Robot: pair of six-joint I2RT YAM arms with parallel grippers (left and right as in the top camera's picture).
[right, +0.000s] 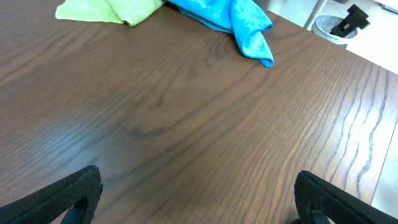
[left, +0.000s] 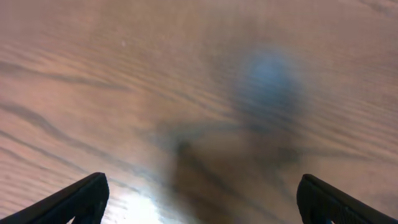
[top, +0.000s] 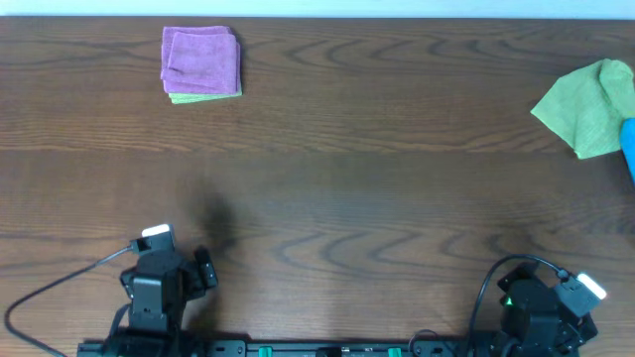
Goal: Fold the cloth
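Observation:
A crumpled green cloth lies at the table's far right edge, with a blue cloth beside it, partly cut off by the frame. Both also show at the top of the right wrist view: the green cloth and the blue cloth. A folded purple cloth rests on a folded green one at the back left. My left gripper is open and empty over bare wood at the front left. My right gripper is open and empty at the front right, far from the cloths.
The brown wooden table spans the view. Cables run from the cameras on both grippers. The table's right edge and floor beyond show in the right wrist view.

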